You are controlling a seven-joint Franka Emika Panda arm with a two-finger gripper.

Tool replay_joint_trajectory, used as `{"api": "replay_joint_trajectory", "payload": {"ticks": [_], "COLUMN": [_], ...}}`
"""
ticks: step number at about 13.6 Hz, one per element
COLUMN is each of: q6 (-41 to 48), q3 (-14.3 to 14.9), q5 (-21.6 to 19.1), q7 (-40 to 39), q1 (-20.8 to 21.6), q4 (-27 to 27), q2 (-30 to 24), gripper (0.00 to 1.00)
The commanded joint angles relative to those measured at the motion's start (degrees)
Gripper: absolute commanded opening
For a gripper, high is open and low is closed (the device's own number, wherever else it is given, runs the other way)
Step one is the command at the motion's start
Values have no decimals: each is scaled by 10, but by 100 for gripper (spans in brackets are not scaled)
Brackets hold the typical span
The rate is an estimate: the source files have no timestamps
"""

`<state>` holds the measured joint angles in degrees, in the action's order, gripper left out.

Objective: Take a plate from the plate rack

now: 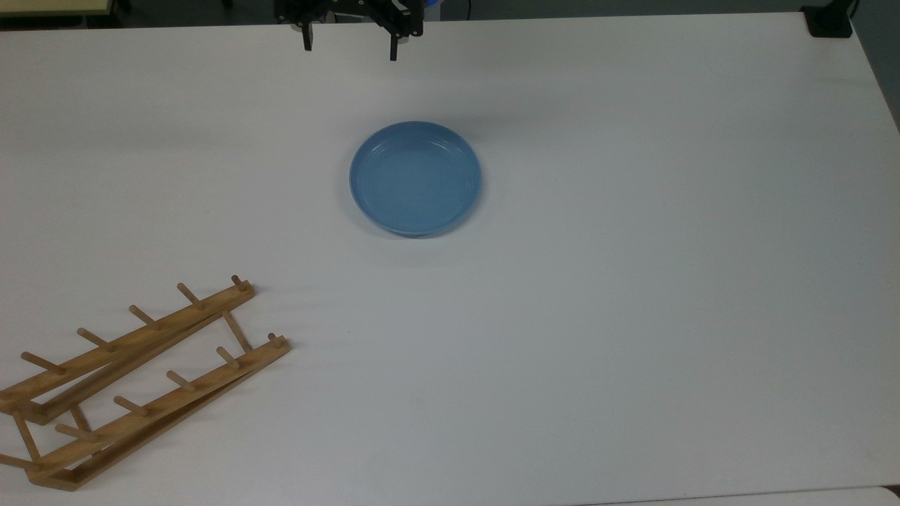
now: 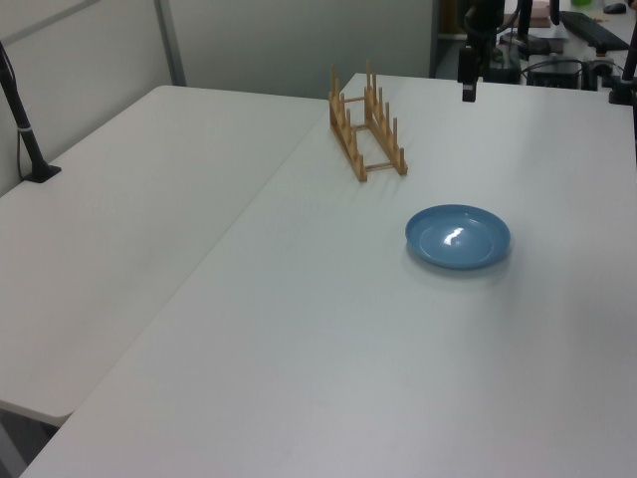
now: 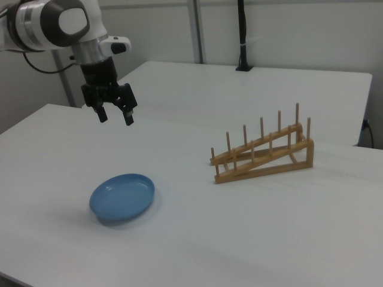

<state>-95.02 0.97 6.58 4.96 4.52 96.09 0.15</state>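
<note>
Plate [image 1: 415,178] flat on table, tool [image 3: 115,116] spread, empty

A large white rectangular table [image 1: 633,316] with a matte top fills the scene. In the left view a second white table [image 2: 119,219] adjoins it along the left view's left, the two tops meeting at a long straight seam. A thin black upright pole [image 2: 20,105] stands on a small black base at the far left edge of that second table; the right view shows this pole [image 3: 242,33] rising at the far side. A black block-shaped mount [image 1: 830,20] sits on the far right corner in the top view. Behind the tables are a grey wall and a slim grey metal upright [image 2: 169,40].
</note>
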Motion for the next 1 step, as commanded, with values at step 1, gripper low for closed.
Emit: {"api": "replay_joint_trajectory", "payload": {"ticks": [1], "q6": [-3], "q3": [17], "q5": [1], "q7": [15], "q1": [22], "q4": [18], "q2": [-11], "gripper": [100]}}
